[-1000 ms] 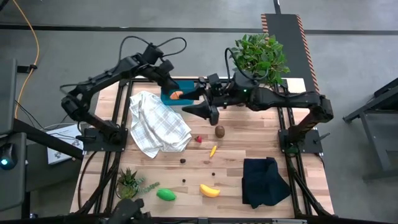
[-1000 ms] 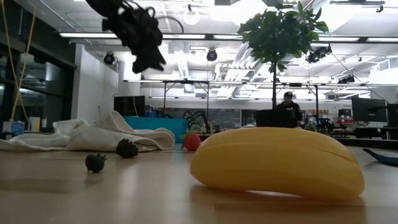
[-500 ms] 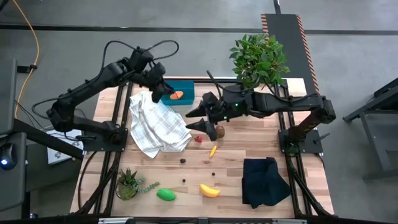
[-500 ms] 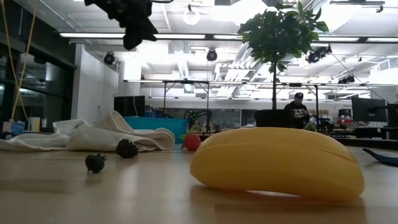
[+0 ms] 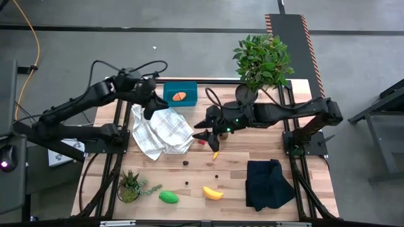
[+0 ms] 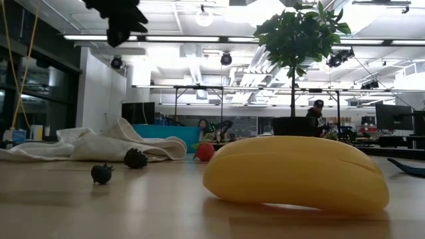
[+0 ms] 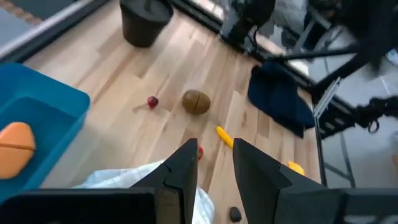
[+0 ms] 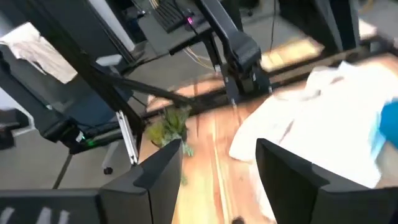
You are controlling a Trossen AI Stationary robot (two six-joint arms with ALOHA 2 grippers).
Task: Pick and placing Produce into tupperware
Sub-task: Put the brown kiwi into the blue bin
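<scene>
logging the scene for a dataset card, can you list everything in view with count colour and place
tupperware: 1, teal, table's far edge
carrot piece: 1, orange, inside the tupperware
checked cloth: 1, white, left-centre
strawberry: 1, red, beside the cloth
banana: 1, yellow, near edge
green oval: 1, green, near edge
dark berries: 3, dark, centre
spiky plant: 1, green, near-left corner
leafy bush: 1, green, far right
folded cloth: 1, black, near right
left gripper: over the cloth, empty
right gripper: open, above table centre

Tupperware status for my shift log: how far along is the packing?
Done: one orange piece lies in the teal tupperware. In hand: nothing; the right claw hangs open over the strawberry. Left: kiwi, banana, green fruit, dark berries.
</scene>
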